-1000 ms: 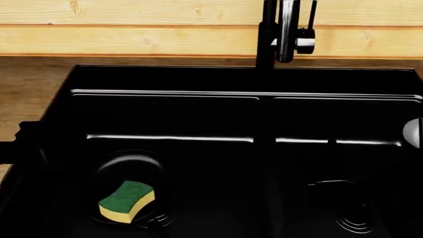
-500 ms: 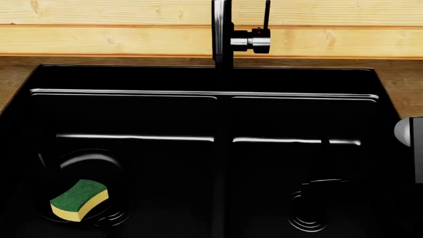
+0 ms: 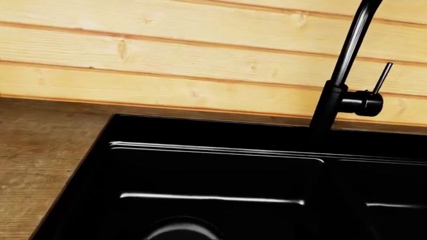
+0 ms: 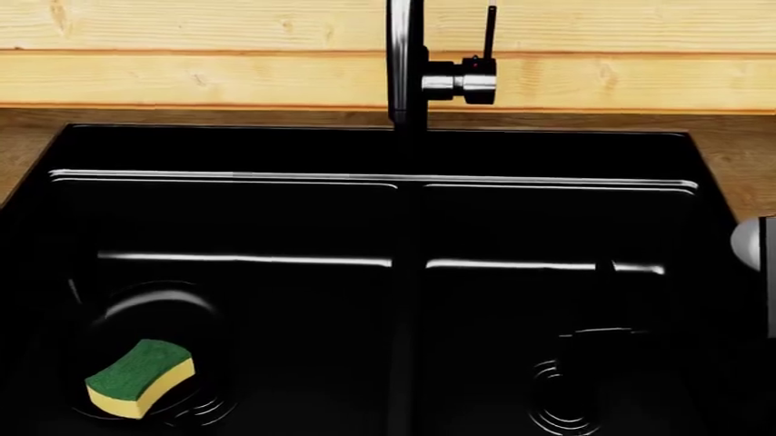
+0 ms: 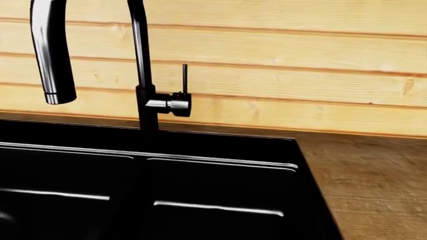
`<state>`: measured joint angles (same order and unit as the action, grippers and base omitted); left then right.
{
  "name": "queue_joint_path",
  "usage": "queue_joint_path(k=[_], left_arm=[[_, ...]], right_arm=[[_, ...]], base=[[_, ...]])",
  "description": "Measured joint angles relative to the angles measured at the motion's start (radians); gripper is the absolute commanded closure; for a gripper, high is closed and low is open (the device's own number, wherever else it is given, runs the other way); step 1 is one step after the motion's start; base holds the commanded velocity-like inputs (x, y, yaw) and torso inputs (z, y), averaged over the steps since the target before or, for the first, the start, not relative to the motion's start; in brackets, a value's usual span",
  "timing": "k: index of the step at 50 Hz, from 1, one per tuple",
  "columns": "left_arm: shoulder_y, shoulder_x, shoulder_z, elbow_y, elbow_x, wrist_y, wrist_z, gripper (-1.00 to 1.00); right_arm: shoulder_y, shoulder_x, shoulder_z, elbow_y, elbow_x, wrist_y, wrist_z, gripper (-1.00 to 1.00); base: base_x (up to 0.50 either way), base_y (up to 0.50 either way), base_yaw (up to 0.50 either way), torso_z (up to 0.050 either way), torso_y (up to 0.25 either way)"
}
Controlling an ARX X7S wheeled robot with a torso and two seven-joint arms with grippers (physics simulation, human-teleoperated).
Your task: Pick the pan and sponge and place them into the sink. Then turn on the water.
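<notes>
Head view: sponge (image 4: 140, 378) on pan (image 4: 158, 309), pan barely visible vs sink (image 4: 363, 150).

Open room over the right basin of the sink (image 4: 679, 154), floor bare but for its ringed drain (image 4: 570, 404). Left basin partly taken: pan (image 4: 152, 313) on the floor near the left wall, sponge (image 4: 138, 378) lying in it. Centre divider (image 4: 406, 300) standing between the basins. At the desk's back edge, faucet (image 4: 405, 64) rising tall at mid-sink, curved spout (image 5: 52, 55) hanging over the sink, thin lever (image 5: 185, 77) upright at its side. Bare wooden desk (image 5: 373, 180) right of the sink and left of it. Plank wall (image 3: 167, 55) closing off the back.
</notes>
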<state>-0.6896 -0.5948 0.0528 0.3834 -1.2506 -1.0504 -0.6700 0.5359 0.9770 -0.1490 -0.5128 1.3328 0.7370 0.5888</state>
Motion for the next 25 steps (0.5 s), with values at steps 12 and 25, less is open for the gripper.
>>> queue_joint_path(k=[12, 25], left_arm=[[-0.001, -0.003, 0.003, -0.002, 0.002, 0.005, 0.001, -1.00], [0.003, -0.004, 0.006, -0.004, 0.006, 0.014, 0.005, -1.00]], right_arm=[[-0.012, 0.003, 0.003, -0.006, -0.001, -0.005, 0.003, -1.00], [-0.010, 0.005, 0.001, -0.005, 0.001, 0.000, 0.008, -1.00]], base=[[0.22, 0.00, 0.00, 0.000, 0.000], [0.22, 0.00, 0.00, 0.000, 0.001]])
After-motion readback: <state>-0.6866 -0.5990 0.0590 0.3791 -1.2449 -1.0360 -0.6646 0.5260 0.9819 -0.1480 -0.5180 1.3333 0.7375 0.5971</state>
